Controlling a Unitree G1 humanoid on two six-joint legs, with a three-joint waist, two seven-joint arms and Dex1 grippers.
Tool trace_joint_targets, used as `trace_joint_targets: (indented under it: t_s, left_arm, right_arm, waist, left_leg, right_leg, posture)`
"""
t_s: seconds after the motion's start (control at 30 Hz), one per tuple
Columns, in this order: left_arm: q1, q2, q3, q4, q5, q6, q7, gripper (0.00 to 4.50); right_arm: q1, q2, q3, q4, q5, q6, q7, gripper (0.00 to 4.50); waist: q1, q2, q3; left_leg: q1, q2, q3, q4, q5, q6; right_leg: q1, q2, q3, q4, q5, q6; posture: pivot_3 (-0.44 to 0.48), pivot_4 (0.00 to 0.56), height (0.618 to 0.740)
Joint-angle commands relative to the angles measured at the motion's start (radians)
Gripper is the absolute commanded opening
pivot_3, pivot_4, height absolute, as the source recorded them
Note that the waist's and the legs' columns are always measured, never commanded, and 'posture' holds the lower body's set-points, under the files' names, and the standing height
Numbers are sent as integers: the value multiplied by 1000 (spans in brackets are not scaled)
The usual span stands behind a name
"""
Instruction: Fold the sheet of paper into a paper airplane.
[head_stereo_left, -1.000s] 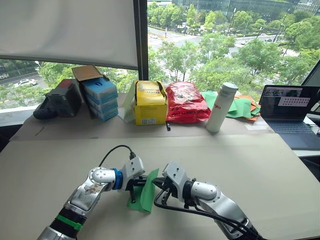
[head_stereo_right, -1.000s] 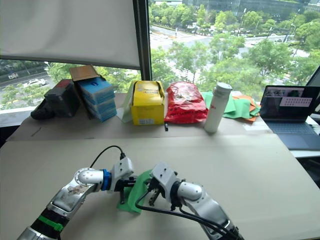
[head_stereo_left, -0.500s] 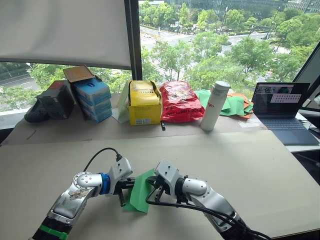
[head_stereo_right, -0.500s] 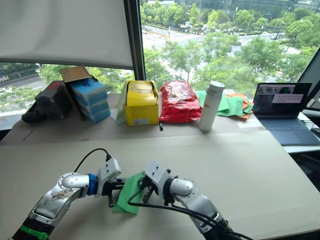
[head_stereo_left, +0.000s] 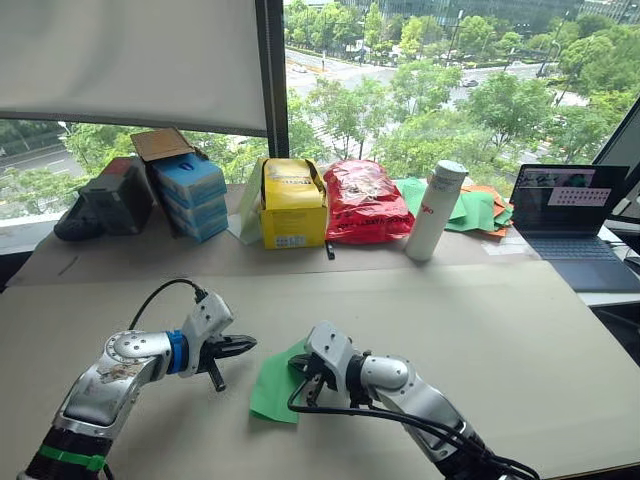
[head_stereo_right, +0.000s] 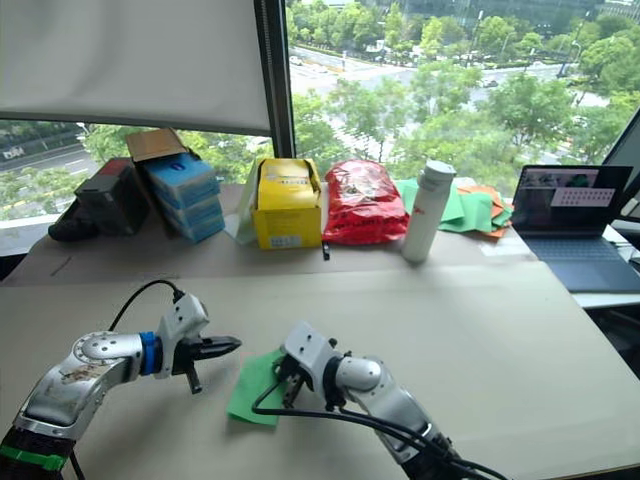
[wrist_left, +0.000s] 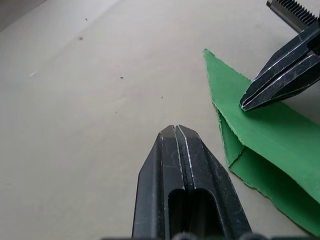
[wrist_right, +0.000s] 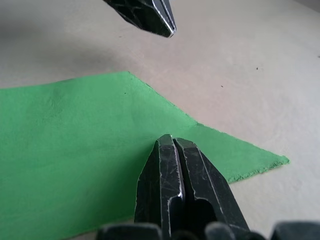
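One folded sheet of thin bright green paper (head_stereo_left: 277, 385) lies flat on the beige table (head_stereo_left: 520, 340), lower centre of the head view. The right gripper (head_stereo_left: 301, 366), fingers clenched together, presses its tips on the paper. The left gripper (head_stereo_left: 243, 344), also clenched and empty, hovers just beside the paper's edge, lower left.

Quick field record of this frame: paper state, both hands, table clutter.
paper: green sheet of paper, folded into layered flaps, lying flat on the table
left hand: fingers shut, off the paper, beside its edge and holding nothing
right hand: fingers shut, tips pressing down on the paper
back of table: blue boxes, yellow box, red bag, white bottle, heap of green and orange sheets, laptop
fold status: not yet a pointed airplane
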Motion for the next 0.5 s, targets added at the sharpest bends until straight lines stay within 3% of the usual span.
trace_joint_targets:
  t_s: [0.03, 0.2, 0.5]
  left_arm:
    - [-12, -21, -37, -40, -35, -3, -28, 22]
    - [29, -55, -104, -23, -15, -29, -28, 22]
    - [93, -32, -216, 92, 115, -178, -35, 22]
  right_arm:
    - [-1, -4, 6, -6, -8, 8, 10, 0]
    - [1, -8, 3, -11, -10, 19, 10, 0]
    - [20, -26, -46, -72, 37, -11, 31, 0]
  waist:
    - [-1, 0, 0]
    - [-3, 0, 0]
    - [3, 0, 0]
  left_leg:
    - [0, 0, 0, 0, 0, 0]
    - [-1, 0, 0, 0, 0, 0]
    - [1, 0, 0, 0, 0, 0]
  right_leg:
    - [0, 0, 0, 0, 0, 0]
    - [0, 1, 0, 0, 0, 0]
    - [2, 0, 0, 0, 0, 0]
  posture:
    - [0, 150, 740]
    - [0, 150, 740]
    - [0, 150, 740]
